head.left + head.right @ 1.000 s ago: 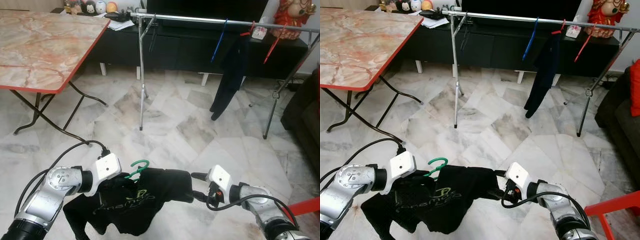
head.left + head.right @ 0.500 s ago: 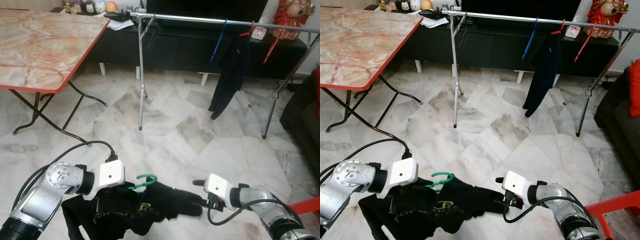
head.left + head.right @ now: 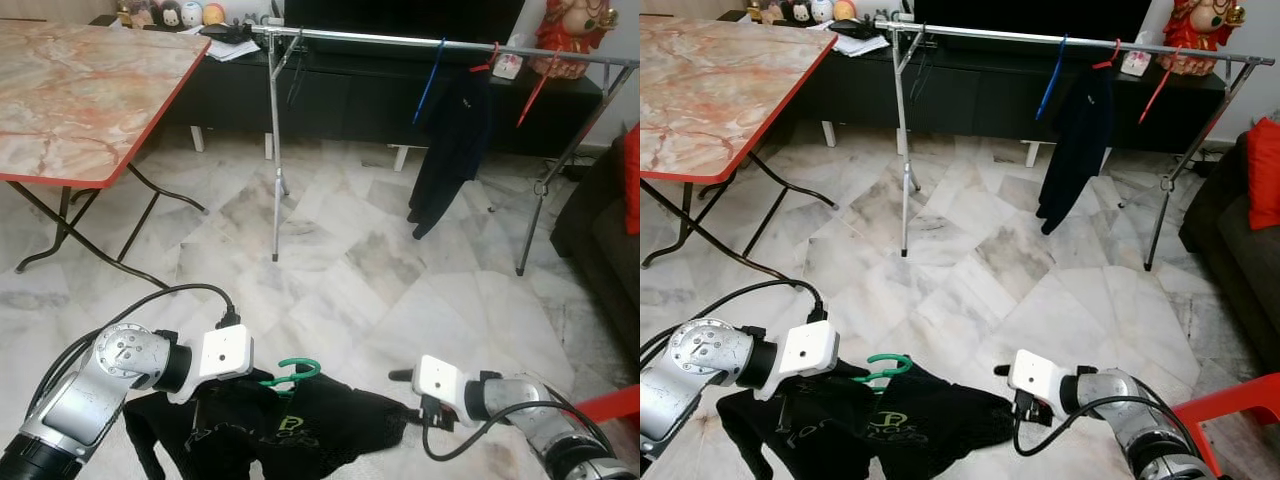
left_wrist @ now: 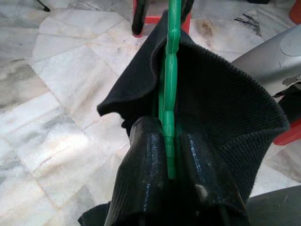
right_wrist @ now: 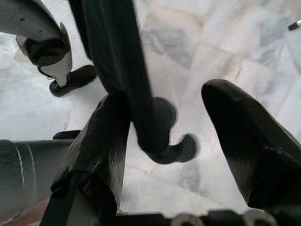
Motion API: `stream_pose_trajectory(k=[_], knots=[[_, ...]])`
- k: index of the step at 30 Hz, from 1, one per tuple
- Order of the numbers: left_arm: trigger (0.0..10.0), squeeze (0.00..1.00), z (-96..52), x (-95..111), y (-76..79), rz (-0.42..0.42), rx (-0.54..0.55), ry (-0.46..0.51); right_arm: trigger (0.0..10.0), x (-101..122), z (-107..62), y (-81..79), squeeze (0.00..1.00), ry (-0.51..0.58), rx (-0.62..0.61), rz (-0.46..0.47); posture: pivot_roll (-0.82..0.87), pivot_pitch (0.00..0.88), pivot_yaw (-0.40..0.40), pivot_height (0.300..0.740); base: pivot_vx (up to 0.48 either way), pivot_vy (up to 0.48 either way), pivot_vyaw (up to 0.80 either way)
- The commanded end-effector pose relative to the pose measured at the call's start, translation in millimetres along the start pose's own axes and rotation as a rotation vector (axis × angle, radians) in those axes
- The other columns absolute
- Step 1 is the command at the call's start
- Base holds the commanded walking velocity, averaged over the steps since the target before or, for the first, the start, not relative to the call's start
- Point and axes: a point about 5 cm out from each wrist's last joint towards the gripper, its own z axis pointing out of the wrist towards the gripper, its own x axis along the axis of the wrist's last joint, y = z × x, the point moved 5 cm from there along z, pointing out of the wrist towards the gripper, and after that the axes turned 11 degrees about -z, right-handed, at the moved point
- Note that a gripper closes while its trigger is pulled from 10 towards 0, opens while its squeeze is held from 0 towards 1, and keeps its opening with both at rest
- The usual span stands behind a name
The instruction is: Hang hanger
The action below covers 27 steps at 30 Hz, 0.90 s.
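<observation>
Head views, hanger: the green hanger [image 3: 290, 374] sits low in front of the robot, its hook poking up out of a black shirt [image 3: 300, 428] that droops over the marble floor [image 3: 330, 260].
Head views, left gripper: the left gripper [image 3: 250, 385] reaches in from the left and meets the shirt just beside the green hook.
Head views, right gripper: the right gripper [image 3: 405, 412] is at the shirt's right edge.
Head views, rack: a metal clothes rack [image 3: 400, 42] stands well apart, farther back, with a dark garment [image 3: 448, 140], a blue hanger [image 3: 430, 80] and red hangers [image 3: 532, 88] on its bar; a marble-topped table [image 3: 80, 90] stands to the left.
Left wrist view: the two black fingers [image 4: 146, 174] are pressed together on the green hanger's flat body [image 4: 168, 94], with black ribbed fabric folded around it.
Right wrist view: the fingers [image 5: 94, 155] stand spread apart; a dark strip of the shirt [image 5: 117, 66] hangs between them, against one finger and clear of the other.
</observation>
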Motion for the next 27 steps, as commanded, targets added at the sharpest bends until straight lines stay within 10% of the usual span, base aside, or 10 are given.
stream_pose_trajectory(k=[1,15,16,17,19,27], knots=[[10.0,0.00,-4.2,10,-3.6,0.039,0.004,0.024,10.0,-5,-1.6,-2.4,0.00,-0.016,-0.001,0.016,0.00,0.028,-0.130,0.740,0.000,0.000,0.00],[10.0,0.00,-7.3,21,-2.9,0.053,-0.021,0.060,10.0,-16,1.9,-14.4,0.00,-0.064,0.011,0.043,0.00,0.027,-0.131,0.740,0.000,0.000,0.00],[10.0,0.00,-7.8,22,-2.6,0.054,-0.025,0.058,3.4,-17,1.8,-15.4,0.00,-0.068,0.012,0.044,0.00,0.028,-0.131,0.740,0.000,0.000,0.00],[10.0,0.00,-7.9,22,-2.5,0.054,-0.026,0.057,3.4,-17,1.7,-15.6,0.00,-0.070,0.012,0.045,0.00,0.028,-0.131,0.740,0.000,0.000,0.00],[10.0,0.00,-7.9,21,-2.1,0.055,-0.029,0.056,0.0,-18,1.6,-15.7,0.00,-0.074,0.010,0.044,0.00,0.028,-0.131,0.740,0.000,0.000,0.00],[10.0,0.00,-7.7,20,0.1,0.055,-0.043,0.049,0.0,-19,1.6,-16.3,0.00,-0.081,0.013,0.036,0.00,0.030,-0.131,0.740,0.000,0.000,0.00]])
